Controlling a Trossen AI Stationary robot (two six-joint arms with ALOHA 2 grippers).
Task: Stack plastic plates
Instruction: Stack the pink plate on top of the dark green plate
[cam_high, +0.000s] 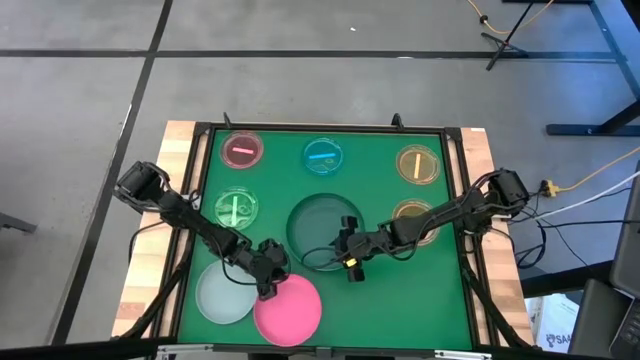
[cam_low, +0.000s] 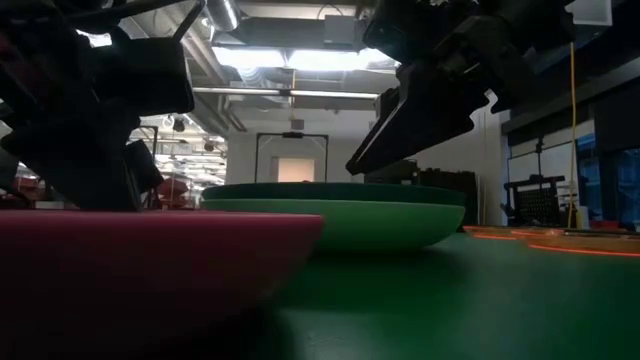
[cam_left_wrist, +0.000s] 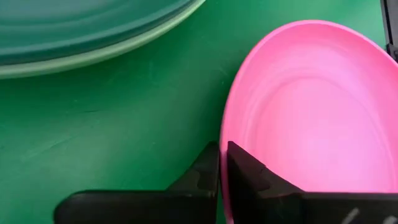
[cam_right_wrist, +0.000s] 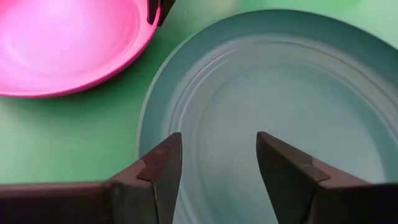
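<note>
A dark green large plate (cam_high: 318, 225) lies in a light green one (cam_low: 340, 222) at the mat's middle. A large pink plate (cam_high: 290, 310) lies at the near edge, beside a pale grey-white plate (cam_high: 224, 293). My left gripper (cam_high: 268, 281) is shut on the pink plate's rim. My right gripper (cam_high: 350, 252) is open over the near right part of the dark green plate (cam_right_wrist: 280, 81), its fingers pointing down a little above it and touching nothing. Five small translucent plates lie on the mat: pink (cam_high: 241, 150), blue (cam_high: 324, 156), green (cam_high: 236, 208) and two amber (cam_high: 417, 163), (cam_high: 412, 215). My left gripper pinches the pink plate's rim (cam_left_wrist: 224, 130) on its far left side. One finger is inside the plate and one outside. The fingers slant down from the table's left. The plate lies level and low over the mat; whether it rests on it I cannot tell.
The green mat (cam_high: 400, 290) is framed by a black rail on a wooden table. Bare mat shows at the near right. Cables run off the table's right side.
</note>
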